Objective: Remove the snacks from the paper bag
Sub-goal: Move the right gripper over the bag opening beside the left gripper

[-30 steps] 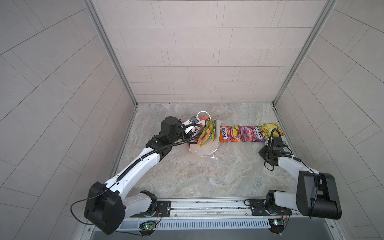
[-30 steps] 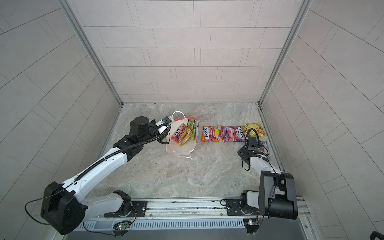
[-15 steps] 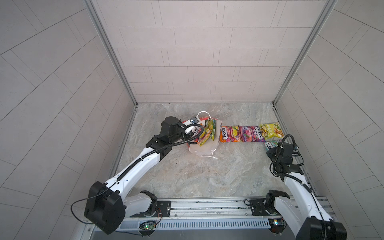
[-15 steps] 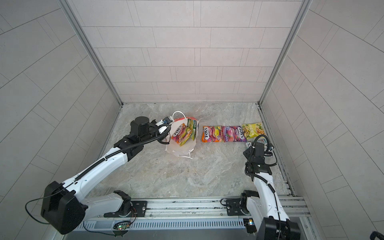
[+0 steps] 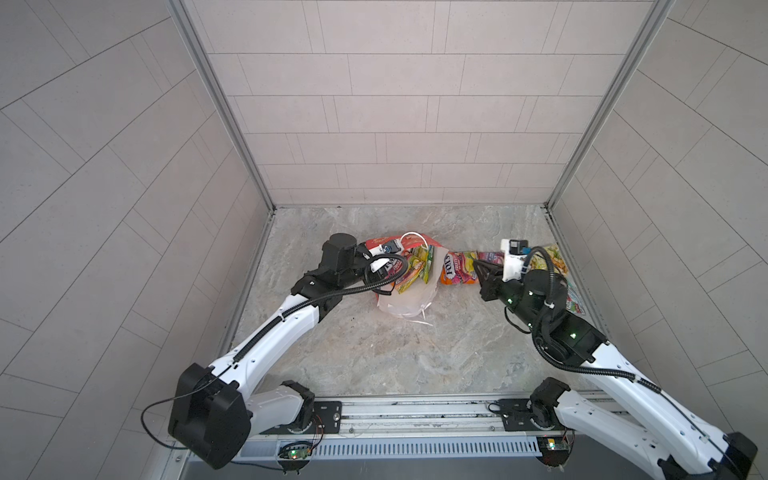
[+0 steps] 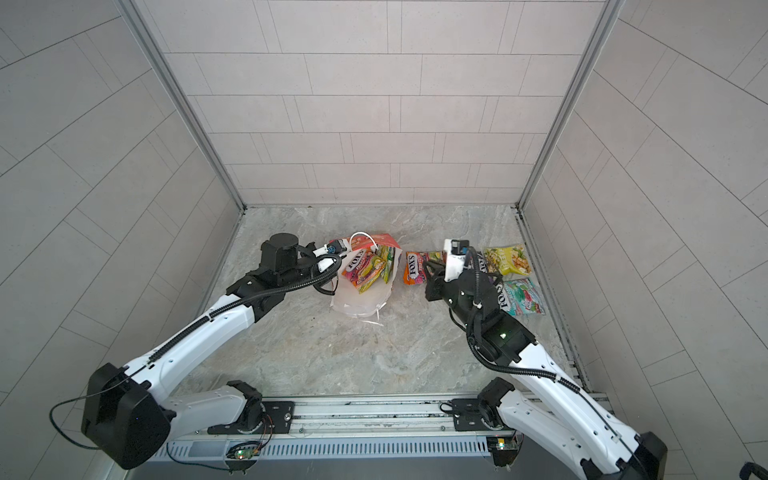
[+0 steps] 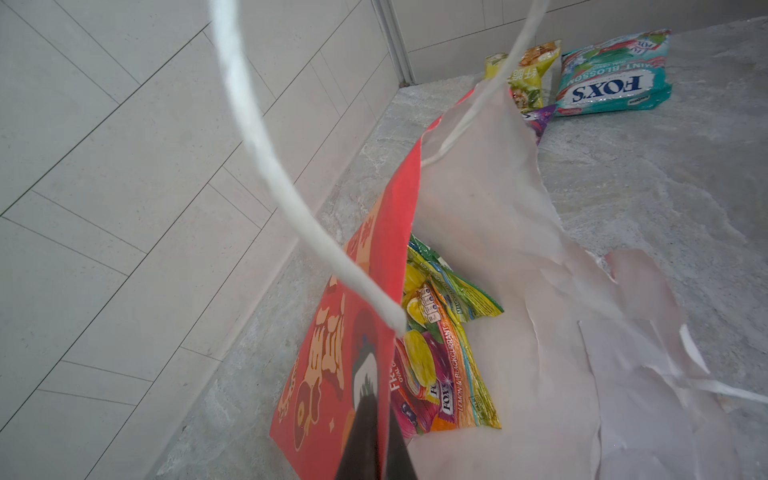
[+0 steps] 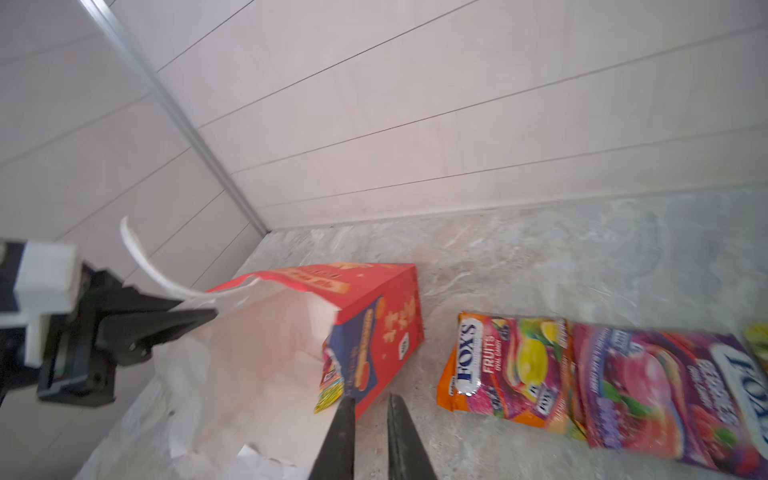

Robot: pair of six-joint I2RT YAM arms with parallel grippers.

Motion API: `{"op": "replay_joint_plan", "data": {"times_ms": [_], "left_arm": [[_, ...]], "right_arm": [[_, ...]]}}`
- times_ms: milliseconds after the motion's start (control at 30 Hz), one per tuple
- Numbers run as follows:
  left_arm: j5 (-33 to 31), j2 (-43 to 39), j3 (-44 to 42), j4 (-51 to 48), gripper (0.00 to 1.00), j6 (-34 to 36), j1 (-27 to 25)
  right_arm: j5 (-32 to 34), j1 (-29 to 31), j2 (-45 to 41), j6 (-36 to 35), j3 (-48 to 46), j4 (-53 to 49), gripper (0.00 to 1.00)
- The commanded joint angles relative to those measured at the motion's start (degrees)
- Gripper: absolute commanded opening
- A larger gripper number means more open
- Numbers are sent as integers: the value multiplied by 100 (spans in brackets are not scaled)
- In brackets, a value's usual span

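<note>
The paper bag (image 5: pixel 405 303) lies sideways on the desk (image 5: pixel 374 353), some snacks (image 5: pixel 415 270) inside its mouth. The left tool (image 7: pixel 380 424), clamped on the bag's upper wall, could tear it, collapsing the mouth. The right tool (image 8: pixel 370 401), narrowly apart and empty, hovers beside the bag; cord handle (image 7: pixel 376 307) and orange packet (image 8: pixel 498 365) crowd its way.

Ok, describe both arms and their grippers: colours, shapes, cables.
Both the left arm and right arm have glossy white link shells, black joint housings and a black ribbed cable hose alongside. Small green lights glow on the right arm's joints. The left gripper and right gripper have black, tapering fingers; a white block sits behind each.
</note>
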Motion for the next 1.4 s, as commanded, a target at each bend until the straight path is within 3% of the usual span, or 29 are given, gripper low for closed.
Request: {"op": "replay_joint_plan", "data": {"times_ms": [0,133,300,567,967,1167,1367], "left_arm": [[478,-128,48,-153,0,183,4],[683,-52,203,-479,0,267,4],[713,64,371,-668,0,168,4],[743,92,406,-710,0,161,-2],[545,110,471,-684,0,-37,-5],[682,143,475,-707,0,22,-4],[760,180,495,-720,0,40,-10]], "right_arm": [[554,903,585,-838,17,561,11],[944,1701,1457,-857,80,1189,5],[1478,2162,2397,-940,110,2000,0],[1686,2178,3378,-858,267,2653,0],[1969,1968,4465,-28,57,3315,0],[1231,1208,4822,1041,40,3431,11],[1375,1091,5065,1571,377,3008,30]]}}
